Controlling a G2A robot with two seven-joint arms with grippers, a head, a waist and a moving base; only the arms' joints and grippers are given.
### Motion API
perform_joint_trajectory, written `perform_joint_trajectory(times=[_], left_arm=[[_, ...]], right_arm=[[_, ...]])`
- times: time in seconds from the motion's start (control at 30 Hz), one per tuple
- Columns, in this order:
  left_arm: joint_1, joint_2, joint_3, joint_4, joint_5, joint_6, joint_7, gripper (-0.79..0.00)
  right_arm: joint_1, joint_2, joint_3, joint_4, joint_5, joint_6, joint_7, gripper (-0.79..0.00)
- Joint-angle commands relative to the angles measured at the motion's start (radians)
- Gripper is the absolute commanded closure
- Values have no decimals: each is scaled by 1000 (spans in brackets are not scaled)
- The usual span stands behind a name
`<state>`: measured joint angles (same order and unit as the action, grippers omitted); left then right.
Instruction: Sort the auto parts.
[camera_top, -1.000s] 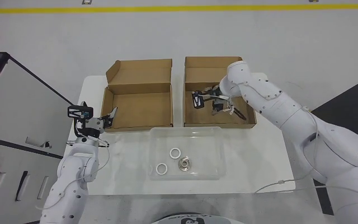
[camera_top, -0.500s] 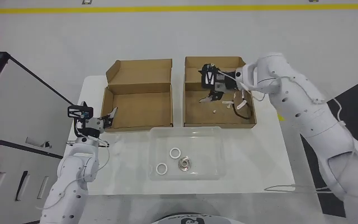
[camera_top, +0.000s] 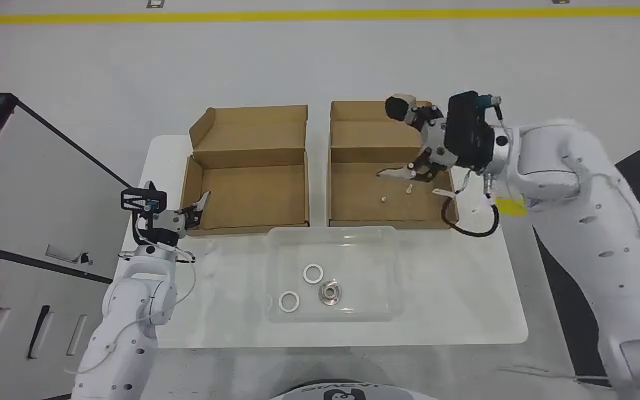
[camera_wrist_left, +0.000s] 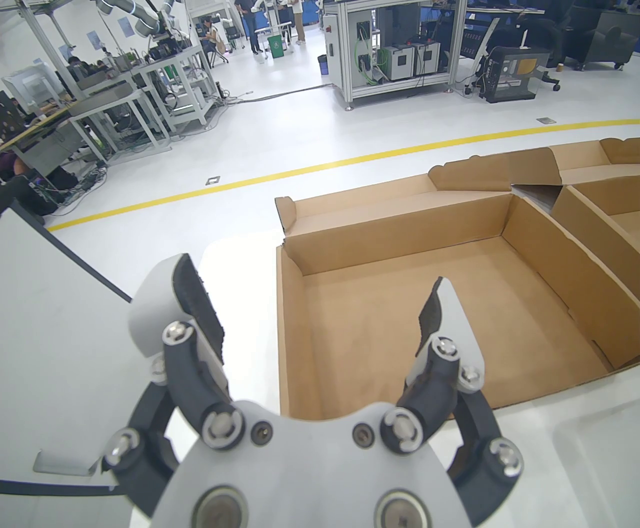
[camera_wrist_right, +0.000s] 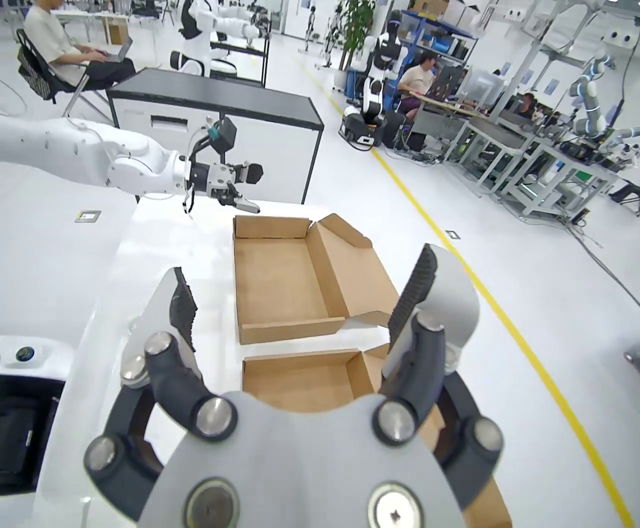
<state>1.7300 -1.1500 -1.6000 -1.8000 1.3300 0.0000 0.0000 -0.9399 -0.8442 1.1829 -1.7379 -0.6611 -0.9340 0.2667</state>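
Two white rings (camera_top: 313, 272) (camera_top: 290, 301) and a metal part (camera_top: 329, 293) lie in the clear tray (camera_top: 380, 300) at the table's front. A small pale part (camera_top: 384, 198) rests on the floor of the right cardboard box (camera_top: 350, 200) (camera_wrist_right: 300, 380). My right gripper (camera_top: 398, 140) (camera_wrist_right: 305, 285) hangs open and empty above that box, turned on its side. My left gripper (camera_top: 192, 210) (camera_wrist_left: 317, 305) is open and empty at the near left corner of the left cardboard box (camera_top: 250, 190) (camera_wrist_left: 425, 310), whose floor is bare.
The two boxes stand side by side behind the tray, lids folded back. The other arm's gripper (camera_wrist_right: 240, 190) shows beyond the far box (camera_wrist_right: 285, 280) in the right wrist view. White table surface (camera_top: 450, 290) lies free right of the tray.
My right gripper has risen out of the right box and drawn back toward the right, rotating as it went. The left arm has stayed still.
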Motion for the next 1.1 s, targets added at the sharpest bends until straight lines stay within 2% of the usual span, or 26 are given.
perform_joint_trajectory(times=[0.0,0.17,1.07], left_arm=[[0,0,0,0,0,0,0,-785],[0,0,0,0,0,0,0,-785],[0,0,0,0,0,0,0,-785]], right_arm=[[-35,7,39,-19,18,1,-6,-785],[-109,18,114,-47,80,-3,-49,-785],[-109,18,114,-47,80,-3,-49,-785]])
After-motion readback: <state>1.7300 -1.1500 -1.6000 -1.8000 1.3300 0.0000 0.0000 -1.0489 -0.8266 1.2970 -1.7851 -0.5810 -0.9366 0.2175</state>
